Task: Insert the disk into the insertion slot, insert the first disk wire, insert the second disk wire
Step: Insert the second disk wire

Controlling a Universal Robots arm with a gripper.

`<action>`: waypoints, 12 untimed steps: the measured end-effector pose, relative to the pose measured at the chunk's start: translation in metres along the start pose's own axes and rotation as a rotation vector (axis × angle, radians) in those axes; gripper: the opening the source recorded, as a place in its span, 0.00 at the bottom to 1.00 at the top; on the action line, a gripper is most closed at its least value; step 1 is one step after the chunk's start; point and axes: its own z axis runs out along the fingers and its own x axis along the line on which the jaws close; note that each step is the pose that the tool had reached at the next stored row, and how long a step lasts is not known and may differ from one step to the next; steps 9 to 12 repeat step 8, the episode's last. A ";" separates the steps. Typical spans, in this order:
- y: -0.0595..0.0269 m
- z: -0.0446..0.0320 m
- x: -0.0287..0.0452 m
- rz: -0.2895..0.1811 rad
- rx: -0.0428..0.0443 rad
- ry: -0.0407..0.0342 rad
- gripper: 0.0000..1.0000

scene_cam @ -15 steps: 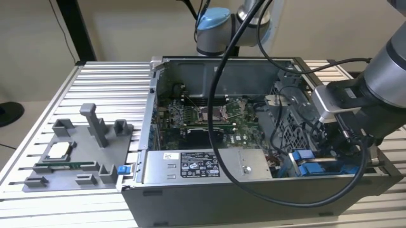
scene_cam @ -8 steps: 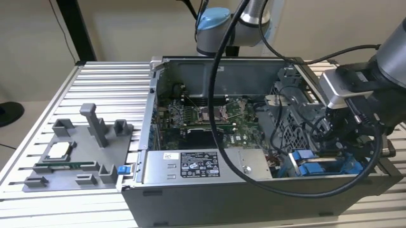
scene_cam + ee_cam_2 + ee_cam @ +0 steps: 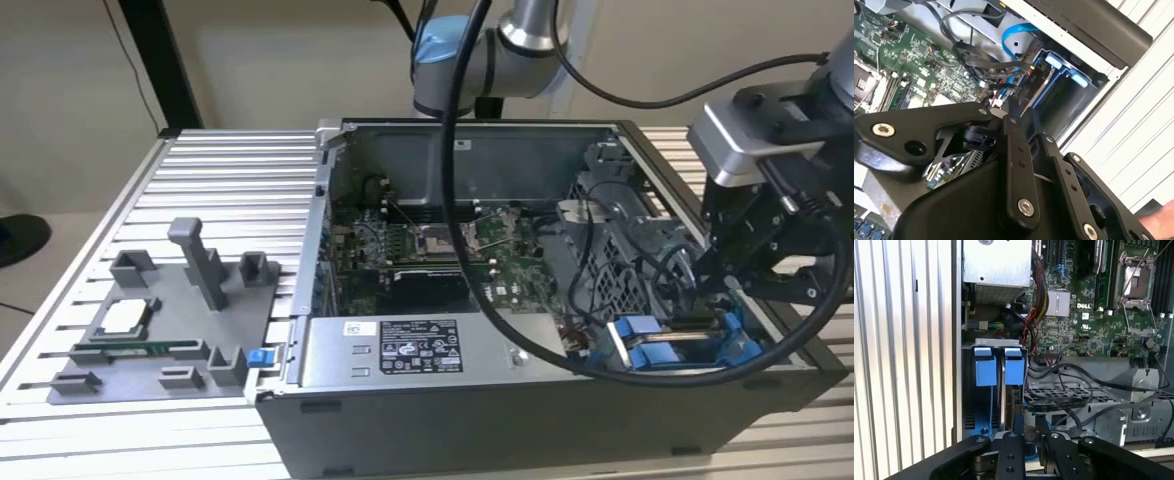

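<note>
Blue carrier tabs mark the disk, seated in the slot at the case's corner. The gripper is held closed just above it, among black cables.

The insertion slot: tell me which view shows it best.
The first wrist view looks straight into the insertion slot, showing its blue fittings and grey metal frame. The exterior view shows the blue fittings at the case's near corner, partly behind cables. The second wrist view shows one end beyond the gripper.
</note>
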 end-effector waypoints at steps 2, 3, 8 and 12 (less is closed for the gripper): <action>-0.0001 -0.0016 -0.0003 0.000 -0.0001 -0.0003 1.00; -0.0001 -0.0016 -0.0003 0.000 -0.0001 -0.0003 1.00; -0.0002 -0.0021 -0.0004 0.000 -0.0001 -0.0001 1.00; -0.0002 -0.0021 -0.0004 0.000 -0.0001 -0.0001 1.00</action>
